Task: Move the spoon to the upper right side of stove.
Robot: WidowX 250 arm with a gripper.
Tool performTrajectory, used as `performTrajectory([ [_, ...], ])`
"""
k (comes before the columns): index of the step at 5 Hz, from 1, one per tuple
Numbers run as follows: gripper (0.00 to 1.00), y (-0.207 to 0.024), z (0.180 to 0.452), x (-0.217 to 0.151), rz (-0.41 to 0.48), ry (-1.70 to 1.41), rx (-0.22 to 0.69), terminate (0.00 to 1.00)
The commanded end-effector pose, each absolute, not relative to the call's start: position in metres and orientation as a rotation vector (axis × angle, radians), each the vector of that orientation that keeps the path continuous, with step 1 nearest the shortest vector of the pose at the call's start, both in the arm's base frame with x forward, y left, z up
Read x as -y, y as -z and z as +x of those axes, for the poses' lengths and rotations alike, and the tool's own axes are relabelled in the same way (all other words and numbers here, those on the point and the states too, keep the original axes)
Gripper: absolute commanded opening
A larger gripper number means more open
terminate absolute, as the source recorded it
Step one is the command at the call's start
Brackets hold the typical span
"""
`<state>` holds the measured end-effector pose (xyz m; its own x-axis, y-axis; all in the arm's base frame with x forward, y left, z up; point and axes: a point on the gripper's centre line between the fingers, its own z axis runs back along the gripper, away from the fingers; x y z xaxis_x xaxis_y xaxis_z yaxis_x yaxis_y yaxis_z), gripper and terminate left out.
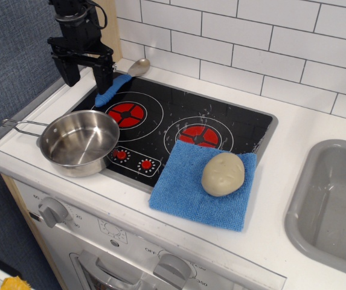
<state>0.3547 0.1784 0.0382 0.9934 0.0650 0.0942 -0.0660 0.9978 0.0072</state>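
The spoon (119,81) lies at the stove's upper left corner, its blue handle on the black glass and its grey-beige bowl (139,66) on the white counter by the wall tiles. The stove (233,124) is a glossy black cooktop with two red burners and two red dials. My gripper (89,75) is open, fingers pointing down, hanging just left of the spoon handle; one finger (107,74) stands close to the handle's near end. Nothing is held.
A steel pot (77,142) with a wire handle sits at the stove's front left. A blue cloth (191,190) with a beige potato-like toy (223,174) covers the front right. A grey sink (333,208) is at the right.
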Motion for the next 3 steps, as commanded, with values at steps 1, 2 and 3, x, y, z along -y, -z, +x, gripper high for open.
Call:
performTrajectory([
  [1, 1.00, -0.033, 0.371, -0.169, 0.024, -0.067, 0.131, 0.00],
  [2, 1.00, -0.020, 0.370, -0.172, 0.029, -0.090, 0.091, 0.00],
  [3, 1.00, -0.012, 0.370, -0.171, 0.032, -0.097, 0.062, 0.00],
])
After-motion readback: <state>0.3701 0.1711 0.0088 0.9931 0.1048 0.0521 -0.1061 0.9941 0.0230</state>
